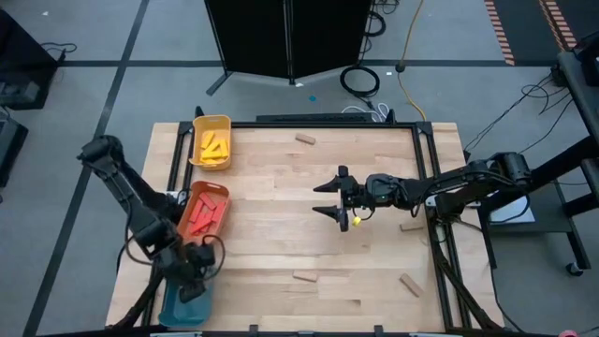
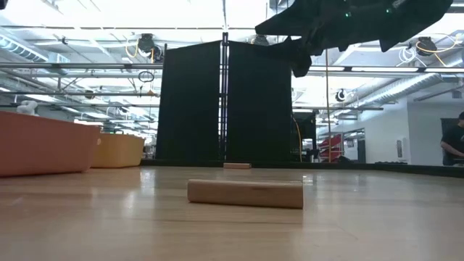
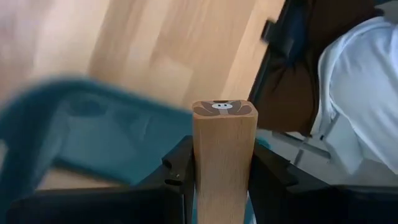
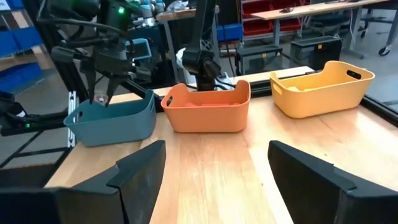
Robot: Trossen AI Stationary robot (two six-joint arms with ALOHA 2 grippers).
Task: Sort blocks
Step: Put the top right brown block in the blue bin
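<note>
At lower left, my left gripper (image 1: 192,284) clamps 1 tan block (image 3: 224,162) above the teal tray (image 1: 178,311); the orange tray (image 1: 194,198) sits beside it. My right gripper (image 1: 333,198) gapes mid-table, bare wood around.

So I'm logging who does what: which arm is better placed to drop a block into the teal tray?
The left. Its gripper hangs over the teal plastic tray, jaws shut on a tan wooden block. The right gripper is at mid-table, jaws open and empty.
</note>
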